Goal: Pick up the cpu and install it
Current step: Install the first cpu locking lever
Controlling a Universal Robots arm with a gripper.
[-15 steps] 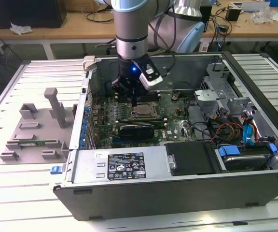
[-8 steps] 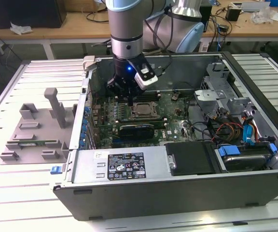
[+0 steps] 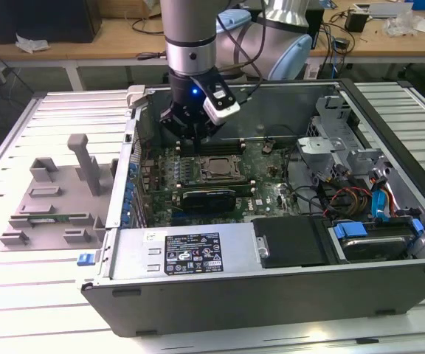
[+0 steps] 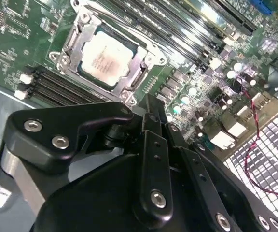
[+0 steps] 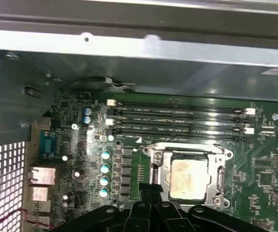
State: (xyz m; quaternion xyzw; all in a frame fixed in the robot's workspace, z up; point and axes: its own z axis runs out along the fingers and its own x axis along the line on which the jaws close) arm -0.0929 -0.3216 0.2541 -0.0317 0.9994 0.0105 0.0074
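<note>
The cpu lies flat in the metal socket frame on the green motherboard inside the open computer case; its silver top shows in both wrist views. My gripper hangs just above the board beside the socket, on the side of the small round capacitors. Its black fingers are shut together with nothing between them, and their tips stand next to the socket's edge, apart from the chip.
The case's metal walls ring the board. A black card sits in front of the socket, with cables and drive bays at the exterior view's right. A grey tray with blocks lies outside the case at the left.
</note>
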